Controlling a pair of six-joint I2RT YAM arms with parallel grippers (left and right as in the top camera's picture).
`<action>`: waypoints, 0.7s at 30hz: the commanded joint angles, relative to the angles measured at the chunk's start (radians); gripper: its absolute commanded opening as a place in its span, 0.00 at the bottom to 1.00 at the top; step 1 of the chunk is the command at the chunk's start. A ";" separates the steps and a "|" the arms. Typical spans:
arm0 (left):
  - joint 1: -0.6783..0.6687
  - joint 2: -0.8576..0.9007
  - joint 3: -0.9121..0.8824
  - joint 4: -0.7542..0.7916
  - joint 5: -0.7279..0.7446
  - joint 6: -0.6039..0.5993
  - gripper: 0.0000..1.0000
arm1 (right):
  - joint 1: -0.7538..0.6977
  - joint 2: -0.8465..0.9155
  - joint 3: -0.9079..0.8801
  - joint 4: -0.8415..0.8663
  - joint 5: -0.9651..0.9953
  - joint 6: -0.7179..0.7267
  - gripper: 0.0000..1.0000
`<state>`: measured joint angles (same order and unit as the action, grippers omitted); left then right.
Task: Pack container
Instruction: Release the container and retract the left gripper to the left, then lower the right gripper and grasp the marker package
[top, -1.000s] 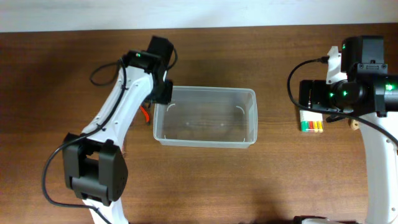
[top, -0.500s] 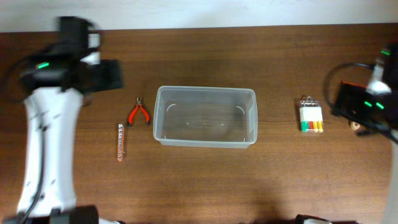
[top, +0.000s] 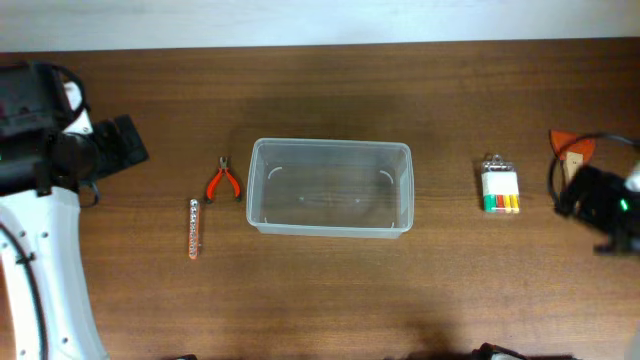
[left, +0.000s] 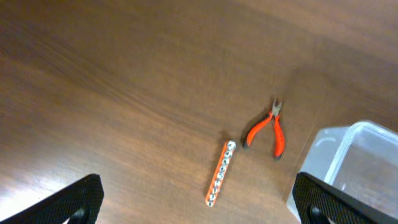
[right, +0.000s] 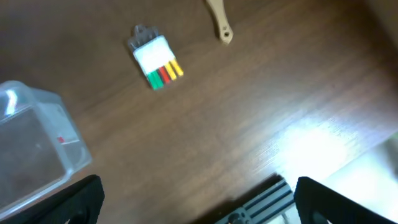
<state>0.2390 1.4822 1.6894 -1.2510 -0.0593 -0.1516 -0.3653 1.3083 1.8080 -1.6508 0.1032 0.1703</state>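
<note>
1. On my left wrist view, the left gripper (left: 198, 202) has its jaws spread wide apart. One black fingertip (left: 84, 196) sits in each bottom corner, with only the table below.
2. Just past those fingers lies an orange strip of small silver sockets (left: 220, 182). Beside its far end are the orange-handled pliers (left: 267, 127), near the strip but not touching it.
3. The right gripper (right: 199, 199) is also fully apart and clamped on nothing, with a fingertip (right: 84, 196) at either lower corner of my right wrist view.
4. Ahead of it I see a small white pack with green, red and yellow ends (right: 155, 59). Beyond that is the tan handle of a tool (right: 219, 22). From overhead that tool shows an orange head, up near the right arm.
5. The container (top: 330, 200) is a clear rectangular bin with rounded corners. It stands upright in the middle of the dark wooden table (top: 330, 300), and I can see the wood grain through its floor.
6. The pliers lie just beside its left wall and the socket strip is a little further left. The pack sits to its right, well apart from it.
7. Both arms are out at the table's edges, left and right, well clear of the bin.
</note>
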 joint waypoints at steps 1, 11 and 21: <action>0.006 -0.019 -0.101 0.050 0.011 -0.016 0.99 | -0.008 0.102 -0.066 0.079 -0.013 -0.105 0.99; 0.006 -0.021 -0.232 0.178 0.011 -0.014 0.99 | -0.002 0.387 -0.104 0.296 -0.021 -0.324 0.99; 0.006 -0.021 -0.232 0.241 0.011 -0.015 0.99 | 0.083 0.720 -0.104 0.411 -0.021 -0.322 0.99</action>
<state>0.2390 1.4818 1.4631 -1.0176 -0.0555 -0.1577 -0.3222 1.9804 1.7084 -1.2728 0.0879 -0.1383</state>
